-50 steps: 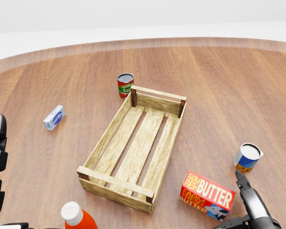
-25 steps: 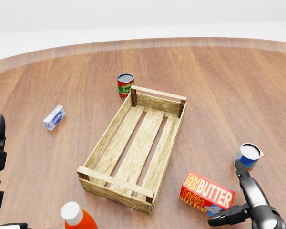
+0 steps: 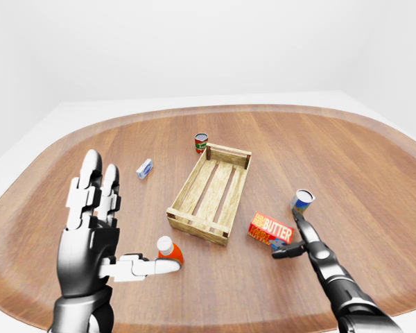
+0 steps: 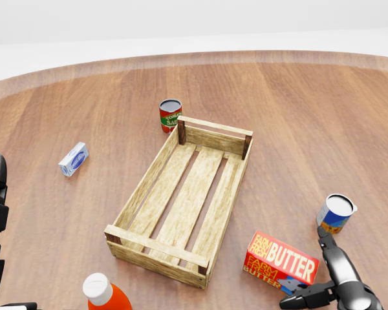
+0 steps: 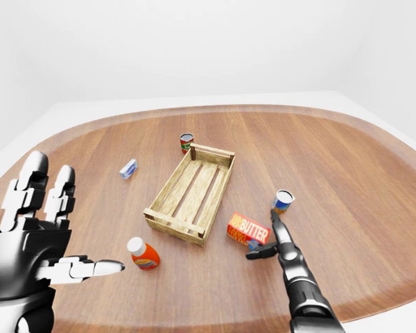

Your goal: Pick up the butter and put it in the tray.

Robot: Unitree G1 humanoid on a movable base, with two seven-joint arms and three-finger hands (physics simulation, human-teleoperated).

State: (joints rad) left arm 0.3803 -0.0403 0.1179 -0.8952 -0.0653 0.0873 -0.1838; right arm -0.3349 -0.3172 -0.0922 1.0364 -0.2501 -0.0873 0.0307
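Observation:
The butter (image 4: 281, 261) is a red and orange box lying flat on the wooden table, just right of the tray's lower right corner. The tray (image 4: 139, 187) is an empty slatted wooden crate in the middle of the head view. My right hand (image 3: 286, 234) is open at the butter's right end, with one finger along its right side and the thumb below its lower corner. The fingers do not close round the butter. My left hand (image 3: 100, 208) is open and raised, palm spread, far to the left of both.
A tomato can (image 4: 170, 115) stands at the tray's upper left corner. A small blue and white box (image 4: 73, 159) lies to the left. A blue can (image 4: 336, 213) stands just above my right hand. An orange bottle (image 4: 103, 294) with a white cap lies below the tray.
My right hand's thumb is still under the butter's lower corner, and the hand has shifted slightly. The butter and my left hand have not moved.

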